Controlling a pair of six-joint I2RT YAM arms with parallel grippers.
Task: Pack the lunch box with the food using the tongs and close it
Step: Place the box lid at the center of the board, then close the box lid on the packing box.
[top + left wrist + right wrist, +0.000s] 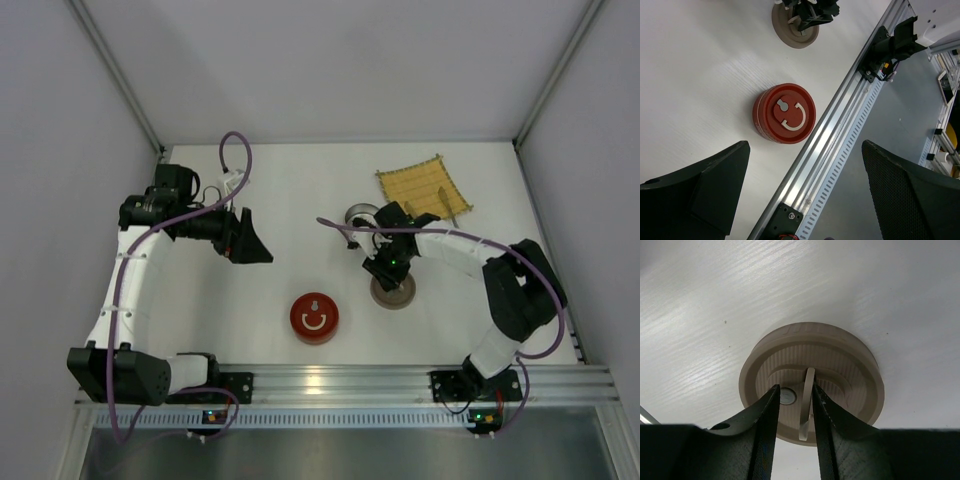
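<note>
Red, with a white C-shaped ring and a keyhole-shaped mark on its top, the lunch box (314,317) sits on the white counter (290,190) near the front rail in the top view. To its right, the right arm doubles back from its base, elbow out to the right. It reaches left so that the right end effector (385,268) is over the beige lid (392,295). Behind them lie a silvery bowl (360,214) and the yellow woven mat (425,188), with the slim tongs (447,206) across the mat's right part. The left arm arches up the left side, and the left end effector (250,240) hangs well apart from the box.

From the left wrist, both dark fingers are spread wide at the bottom corners, released, nothing between them. The red box stands below, the lid beyond it.

From the right wrist, the ribbed lid lies flat, its ring handle (807,405) upright between the fingers. They are narrowly parted and not clenched. The left finger is clear of the ring, the right one just beside it.
</note>
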